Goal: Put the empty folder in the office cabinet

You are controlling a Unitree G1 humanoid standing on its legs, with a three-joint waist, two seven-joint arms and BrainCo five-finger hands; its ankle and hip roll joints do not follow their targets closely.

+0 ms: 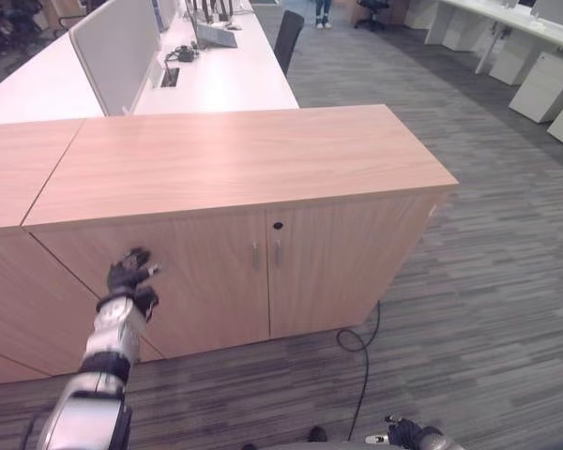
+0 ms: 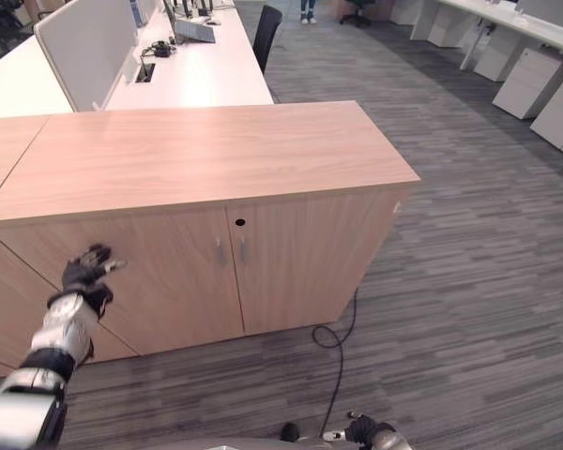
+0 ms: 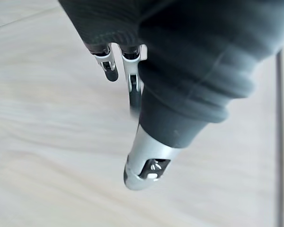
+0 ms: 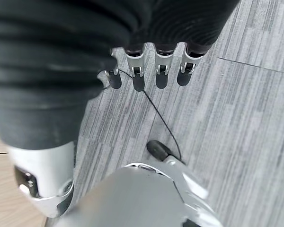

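left hand (image 2: 84,274) raised before cabinet (image 2: 197,159) left door | doors closed | right hand (image 2: 364,430) low

We are facing the cabinet (image 1: 263,272) with both doors (image 1: 216,281) standing shut, blocking the way inside; its top (image 1: 244,159) is lying bare edge to edge.

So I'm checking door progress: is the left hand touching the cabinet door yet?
Cannot tell. The left hand is raised before the cabinet door in the left eye view, but neither contact nor gap is plain.
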